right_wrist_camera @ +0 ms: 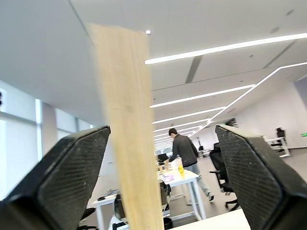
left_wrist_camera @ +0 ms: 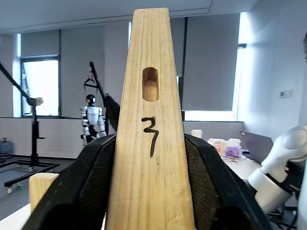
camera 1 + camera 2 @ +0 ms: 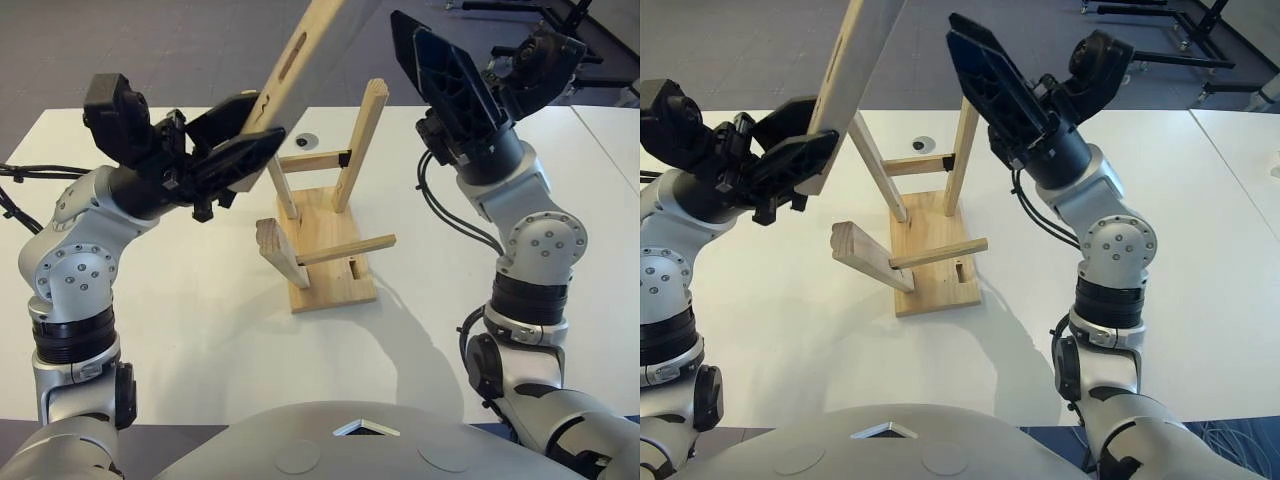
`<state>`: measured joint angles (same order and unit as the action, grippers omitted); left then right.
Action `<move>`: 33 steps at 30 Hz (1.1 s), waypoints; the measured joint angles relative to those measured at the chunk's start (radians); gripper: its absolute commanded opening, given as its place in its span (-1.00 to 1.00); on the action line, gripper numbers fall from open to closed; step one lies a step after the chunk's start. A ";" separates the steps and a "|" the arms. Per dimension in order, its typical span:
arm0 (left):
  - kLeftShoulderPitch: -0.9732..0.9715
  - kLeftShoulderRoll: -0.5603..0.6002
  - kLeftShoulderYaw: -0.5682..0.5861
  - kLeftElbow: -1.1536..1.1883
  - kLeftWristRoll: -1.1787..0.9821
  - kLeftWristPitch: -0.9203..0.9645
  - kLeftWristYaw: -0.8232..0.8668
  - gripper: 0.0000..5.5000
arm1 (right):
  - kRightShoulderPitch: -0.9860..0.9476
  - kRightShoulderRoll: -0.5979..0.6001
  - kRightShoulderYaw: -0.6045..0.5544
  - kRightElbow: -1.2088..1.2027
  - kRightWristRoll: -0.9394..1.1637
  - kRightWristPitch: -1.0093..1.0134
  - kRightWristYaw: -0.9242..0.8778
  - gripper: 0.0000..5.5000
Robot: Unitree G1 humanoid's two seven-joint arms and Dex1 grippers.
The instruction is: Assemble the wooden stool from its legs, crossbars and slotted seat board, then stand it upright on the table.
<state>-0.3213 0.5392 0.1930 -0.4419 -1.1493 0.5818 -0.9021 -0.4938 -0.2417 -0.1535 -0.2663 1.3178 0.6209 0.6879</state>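
Observation:
The slotted seat board lies flat on the white table. One leg stands on it, joined by a crossbar to a second slanting leg. A third leg leans low at the board's left with a crossbar in it. My left gripper is shut on a fourth leg, marked with a number and slotted, which points up above the board. My right gripper is raised to the right of that leg, open, and the leg shows between its fingers without touching them.
A small round hole sits in the table behind the stool parts. Bare table surface lies to the left, right and front of the board. A second table edge is at the far right.

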 measured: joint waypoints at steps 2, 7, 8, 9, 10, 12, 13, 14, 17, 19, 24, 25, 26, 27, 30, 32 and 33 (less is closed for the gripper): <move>0.001 0.000 0.000 -0.004 -0.028 0.022 -0.006 -0.25 | 0.000 0.001 0.013 -0.002 -0.012 0.001 0.031 0.47; 0.009 0.001 0.000 -0.003 -0.048 0.049 0.000 -0.25 | 0.001 0.003 0.056 -0.025 -0.056 0.010 0.092 0.47; 0.012 0.001 0.000 -0.003 -0.044 0.049 0.002 -0.25 | 0.001 0.009 0.060 -0.026 -0.056 0.011 0.096 0.47; 0.015 0.000 0.000 -0.003 -0.042 0.050 0.004 -0.25 | 0.001 0.015 0.067 -0.027 -0.057 0.011 0.100 0.47; 0.016 0.000 0.000 -0.003 -0.042 0.051 0.007 -0.25 | 0.001 0.020 0.074 -0.031 -0.059 0.011 0.102 0.47; 0.021 0.000 -0.006 -0.004 -0.040 0.054 0.011 -0.25 | 0.001 0.036 0.089 -0.037 -0.063 0.010 0.101 0.47; 0.029 0.000 -0.016 -0.006 -0.039 0.057 0.011 -0.25 | 0.001 0.045 0.099 -0.042 -0.067 0.010 0.098 0.47; 0.036 -0.001 -0.023 -0.008 -0.033 0.060 0.012 -0.25 | 0.000 0.059 0.111 -0.048 -0.076 0.009 0.094 0.47; 0.042 -0.001 -0.039 -0.015 -0.019 0.068 0.021 -0.25 | -0.007 0.083 0.124 -0.049 -0.101 -0.006 0.087 0.47; 0.046 -0.002 -0.059 -0.015 -0.018 0.071 0.021 -0.25 | -0.008 0.103 0.129 -0.049 -0.103 -0.017 0.088 0.47; 0.046 -0.002 -0.062 -0.016 -0.018 0.073 0.024 -0.25 | -0.008 0.120 0.135 -0.049 -0.122 -0.033 0.094 0.19; 0.046 -0.002 -0.062 -0.016 -0.018 0.074 0.024 -0.25 | -0.008 0.121 0.134 -0.049 -0.122 -0.033 0.097 0.14; 0.046 -0.002 -0.062 -0.017 -0.018 0.077 0.024 -0.25 | -0.008 0.121 0.134 -0.050 -0.122 -0.032 0.104 0.08; 0.046 -0.002 -0.062 -0.019 -0.019 0.078 0.025 -0.25 | -0.008 0.121 0.133 -0.051 -0.121 -0.032 0.106 0.01; 0.046 -0.002 -0.061 -0.025 -0.023 0.080 0.020 -0.25 | -0.008 0.121 0.132 -0.053 -0.121 -0.032 0.108 -0.19; 0.046 -0.002 -0.060 -0.025 -0.032 0.089 0.020 -0.25 | -0.007 0.120 0.130 -0.053 -0.123 -0.033 0.108 -0.24; 0.046 -0.002 -0.060 -0.025 -0.033 0.090 0.021 -0.25 | -0.007 0.121 0.129 -0.053 -0.123 -0.033 0.108 -0.24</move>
<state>-0.2753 0.5373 0.1334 -0.4674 -1.1818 0.6718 -0.8811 -0.5007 -0.1210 -0.0244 -0.3194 1.1949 0.5882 0.7961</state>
